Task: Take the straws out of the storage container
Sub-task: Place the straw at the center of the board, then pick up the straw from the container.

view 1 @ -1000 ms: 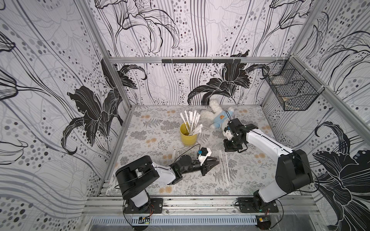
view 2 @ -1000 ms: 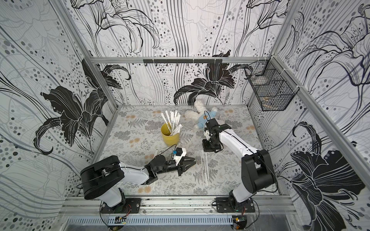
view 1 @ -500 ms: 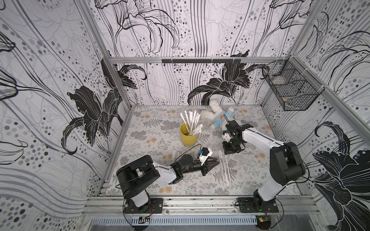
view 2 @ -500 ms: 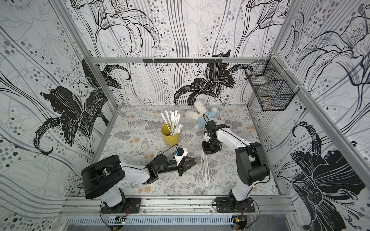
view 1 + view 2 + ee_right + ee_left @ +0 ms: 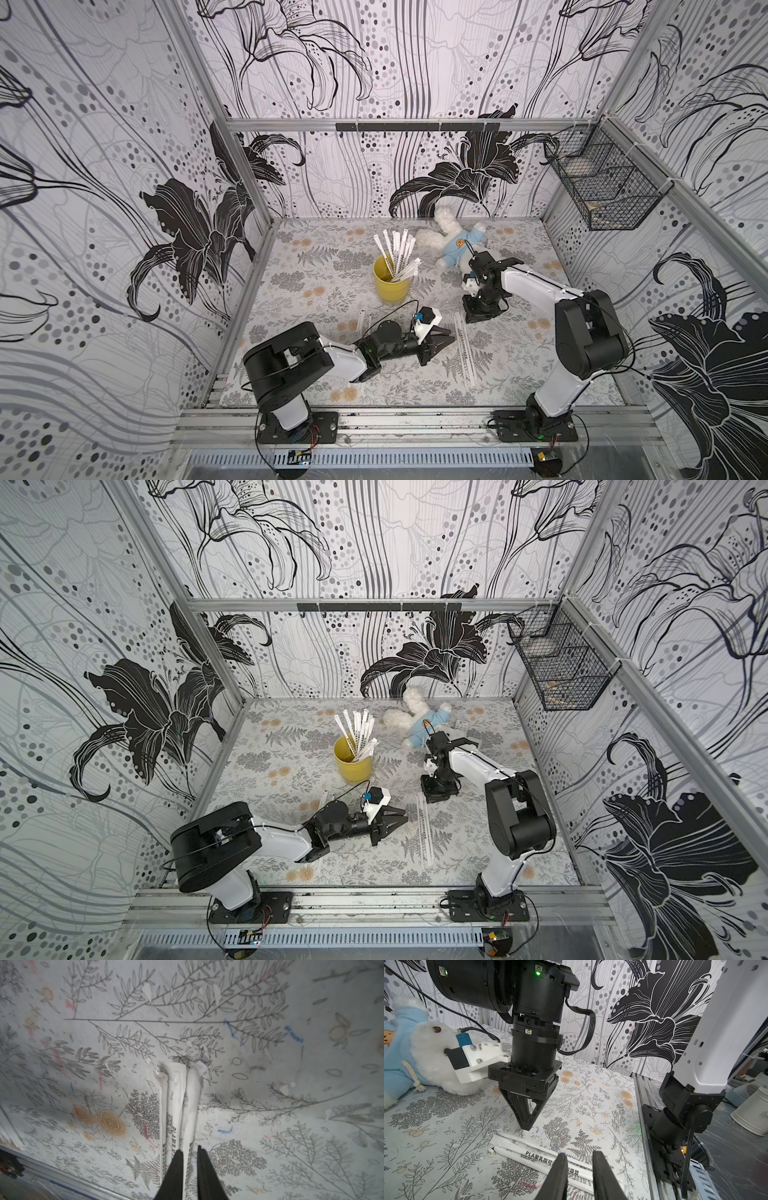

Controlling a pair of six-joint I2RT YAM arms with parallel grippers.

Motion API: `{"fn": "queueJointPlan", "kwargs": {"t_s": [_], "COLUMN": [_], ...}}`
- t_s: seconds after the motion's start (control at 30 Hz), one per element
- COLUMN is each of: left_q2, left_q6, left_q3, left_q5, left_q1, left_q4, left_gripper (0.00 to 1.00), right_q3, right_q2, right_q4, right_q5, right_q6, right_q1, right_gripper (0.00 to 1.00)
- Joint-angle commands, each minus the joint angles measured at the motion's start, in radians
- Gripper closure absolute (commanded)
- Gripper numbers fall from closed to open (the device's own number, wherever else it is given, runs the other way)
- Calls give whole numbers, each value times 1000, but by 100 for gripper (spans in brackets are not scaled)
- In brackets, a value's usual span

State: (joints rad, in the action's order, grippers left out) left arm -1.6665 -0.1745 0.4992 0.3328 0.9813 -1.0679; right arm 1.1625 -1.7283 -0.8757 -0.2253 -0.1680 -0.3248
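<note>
Paper-wrapped laid straws (image 5: 175, 1095) lay flat under right gripper (image 5: 189, 1149), jaws narrowly parted, holding nothing. Judged best: lift straight, no dragging. Left gripper (image 5: 580, 1154) beside, half open, empty. Beyond stood storage container (image 5: 390, 289), remaining straws (image 5: 397, 249) leaning inside.

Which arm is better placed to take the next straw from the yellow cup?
Probably the right. The right gripper stands upright, open and empty, above the table; the left gripper lies low and level, aimed away from the cup.

White straws (image 5: 397, 254) fan out of the upright yellow storage container (image 5: 390, 291); others lie flat nearby
</note>
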Motion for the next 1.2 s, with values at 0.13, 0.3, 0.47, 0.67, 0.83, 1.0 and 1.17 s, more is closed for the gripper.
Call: {"fn": "queueJointPlan", "kwargs": {"t_s": [0.13, 0.3, 0.47, 0.67, 0.83, 1.0, 1.17], "left_q2": [5, 34, 124, 300, 421, 483, 513], "left_q6": [16, 24, 60, 133, 205, 233, 263], "left_q3": [22, 16, 20, 16, 54, 76, 77], "left_q5": [-12, -35, -82, -216, -367, -382, -361], "left_q1": [5, 5, 5, 4, -13, -125, -255], "left_q4": [1, 15, 104, 248, 403, 472, 483], "left_gripper": [73, 73, 74, 78, 78, 78, 78], "right_q3": [-9, -3, 35, 54, 16, -37, -47], "right_q2": [1, 44, 157, 349, 478, 522, 506], "right_q4": [-26, -14, 17, 136, 328, 534, 655], "right_q5": [-14, -17, -1, 12, 35, 12, -23], "right_q6": [-3, -14, -48, -79, -54, -24, 47], "right_q1": [3, 3, 3, -17, -88, -155, -220], "right_gripper": [79, 79, 78, 71, 64, 64, 64]}}
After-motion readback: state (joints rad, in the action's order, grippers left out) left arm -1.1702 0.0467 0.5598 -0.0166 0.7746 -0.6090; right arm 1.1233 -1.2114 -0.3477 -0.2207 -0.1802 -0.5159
